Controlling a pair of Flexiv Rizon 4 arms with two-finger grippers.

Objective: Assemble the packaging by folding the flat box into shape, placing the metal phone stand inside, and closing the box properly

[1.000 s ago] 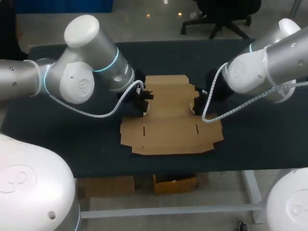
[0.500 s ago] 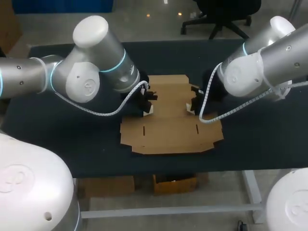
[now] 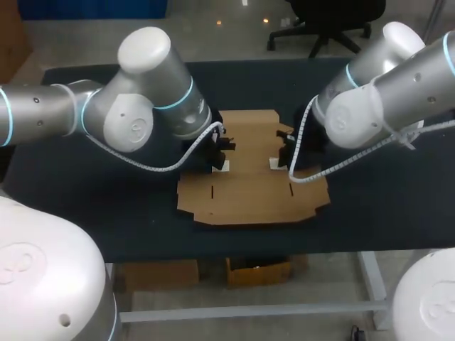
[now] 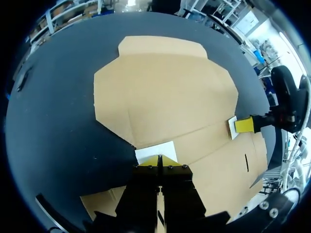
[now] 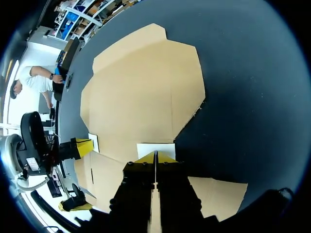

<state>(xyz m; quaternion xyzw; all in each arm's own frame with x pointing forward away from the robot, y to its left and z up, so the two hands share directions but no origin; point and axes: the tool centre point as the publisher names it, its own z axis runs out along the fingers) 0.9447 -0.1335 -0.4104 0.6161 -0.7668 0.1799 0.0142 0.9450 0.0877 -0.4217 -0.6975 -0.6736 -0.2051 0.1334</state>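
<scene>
The flat box (image 3: 252, 181) lies unfolded mid-table (image 3: 106, 206). I read my left gripper (image 4: 159, 158) pinched shut on the left side tab (image 3: 223, 165), white face showing. My right gripper (image 5: 155, 155) is pinched shut on the right side tab (image 3: 274, 163).

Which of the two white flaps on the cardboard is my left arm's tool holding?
The left white flap, on the cardboard's left side, pinched in the left tool; the right white flap sits opposite, in the right tool.
</scene>
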